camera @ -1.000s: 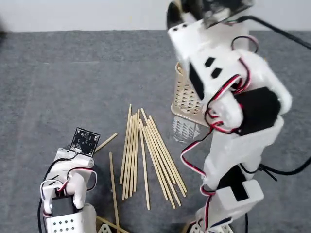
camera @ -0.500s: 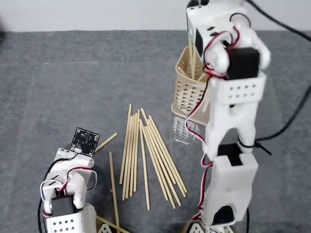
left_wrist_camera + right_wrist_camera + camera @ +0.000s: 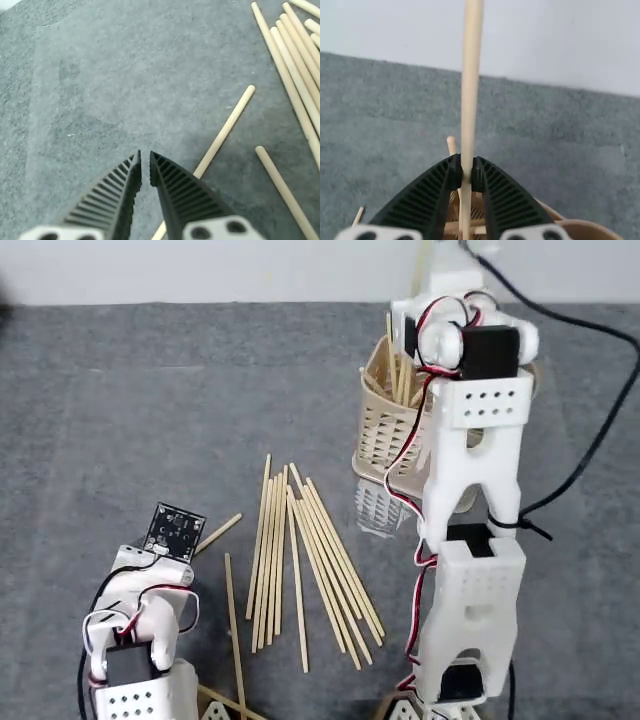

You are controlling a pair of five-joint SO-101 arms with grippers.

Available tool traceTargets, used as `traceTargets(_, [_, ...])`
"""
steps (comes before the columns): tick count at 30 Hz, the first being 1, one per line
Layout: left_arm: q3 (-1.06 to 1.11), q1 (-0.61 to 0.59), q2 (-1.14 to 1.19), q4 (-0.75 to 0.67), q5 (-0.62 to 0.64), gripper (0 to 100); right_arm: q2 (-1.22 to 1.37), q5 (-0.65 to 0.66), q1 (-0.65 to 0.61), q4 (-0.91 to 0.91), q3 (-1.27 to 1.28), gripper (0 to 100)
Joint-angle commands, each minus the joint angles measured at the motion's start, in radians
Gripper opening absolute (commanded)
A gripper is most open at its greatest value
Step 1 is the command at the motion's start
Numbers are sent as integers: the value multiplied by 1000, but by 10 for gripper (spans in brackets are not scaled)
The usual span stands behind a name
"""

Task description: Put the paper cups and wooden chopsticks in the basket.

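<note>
Now swung above the basket (image 3: 385,430), the right end effector (image 3: 465,169) clamps one wooden chopstick (image 3: 471,75) upright; release appears next, loose chopsticks (image 3: 300,560) remain.

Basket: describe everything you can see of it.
The basket is pale tan with open lattice walls, wicker or plastic by its look. It stands upright on the grey mat, beyond the loose chopsticks. Several chopsticks stand inside, poking above the rim. The right arm hides part of it; the right gripper holds one chopstick upright above it.
</note>
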Motion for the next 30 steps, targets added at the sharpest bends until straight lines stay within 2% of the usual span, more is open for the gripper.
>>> traceTargets(1, [-4, 2, -15, 2, -8, 33, 4, -8, 10, 31, -41, 39])
traceTargets(7, [-4, 2, -15, 2, -8, 33, -8, -8, 1, 99, -55, 174])
traceTargets(13, [-4, 2, -15, 2, -8, 33, -76, 2, -65, 196, -183, 173])
traceTargets(18, [-4, 2, -15, 2, -8, 33, -137, 11, -97, 194, -169, 76])
traceTargets(20, [-2, 2, -15, 2, -8, 33, -160, 51, -113, 196, -115, 54])
traceTargets(24, [-2, 2, -15, 2, -8, 33, -243, 69, -143, 196, 75, 72])
traceTargets(30, [-2, 2, -15, 2, -8, 33, -472, 97, -246, 194, 496, 106])
